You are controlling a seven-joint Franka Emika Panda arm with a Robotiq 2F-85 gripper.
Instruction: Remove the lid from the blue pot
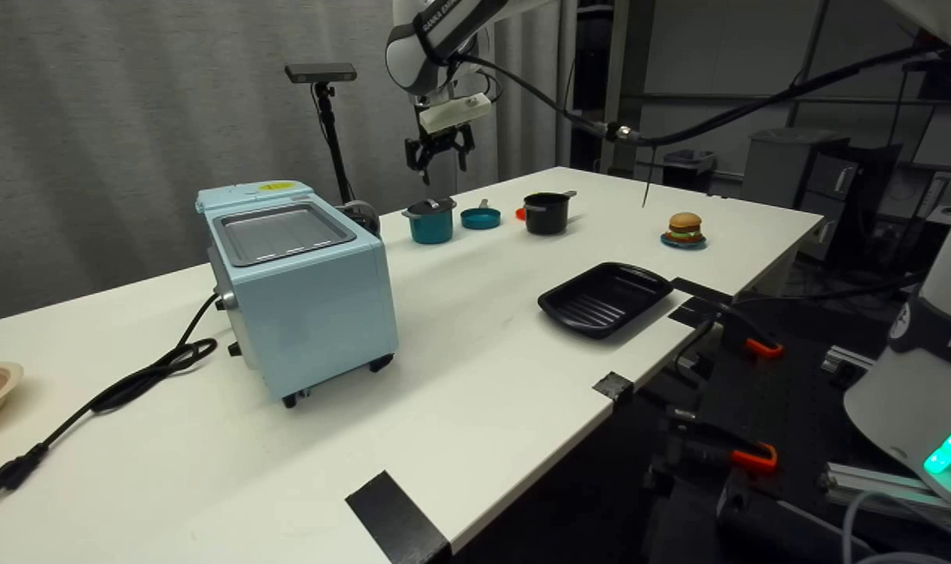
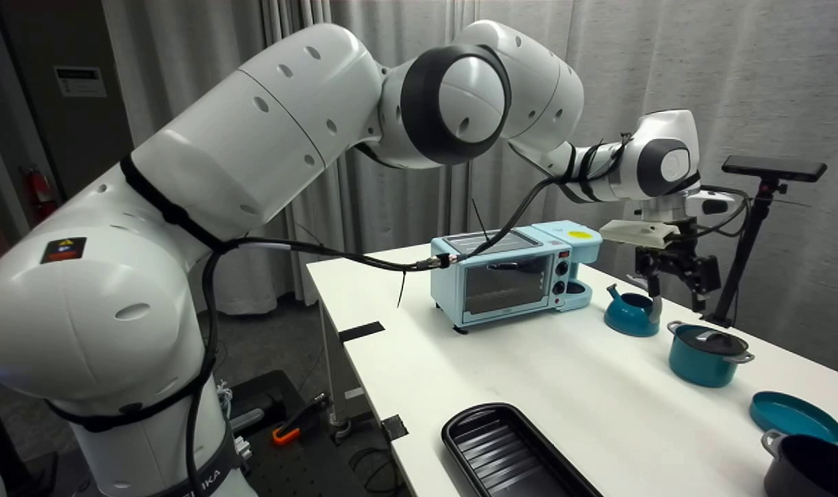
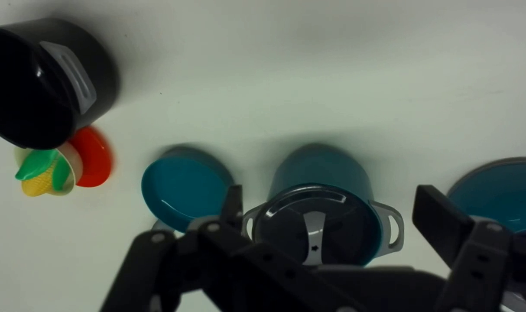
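Note:
The blue pot is a squat teal pot with two grey side handles, upright on the table in both exterior views (image 1: 431, 229) (image 2: 697, 362) and in the wrist view (image 3: 321, 167). The lid, dark and glossy with a grey strap handle across its middle, sits on the pot's top (image 1: 427, 207) (image 2: 717, 340) (image 3: 280, 225). My gripper (image 1: 444, 160) (image 2: 676, 293) hangs above the pot, apart from it. In the wrist view the gripper's fingers (image 3: 328, 212) are wide open, one on each side of the pot, with nothing between them. The gripper body hides the lid's near edge.
A teal pan (image 3: 187, 190) and a dark pot (image 3: 89, 69) stand to one side of the blue pot. A teal kettle (image 2: 629, 317) stands on its other side. A light-blue oven (image 1: 319, 313), a black tray (image 1: 605, 301) and a toy burger (image 1: 685, 227) are also on the table.

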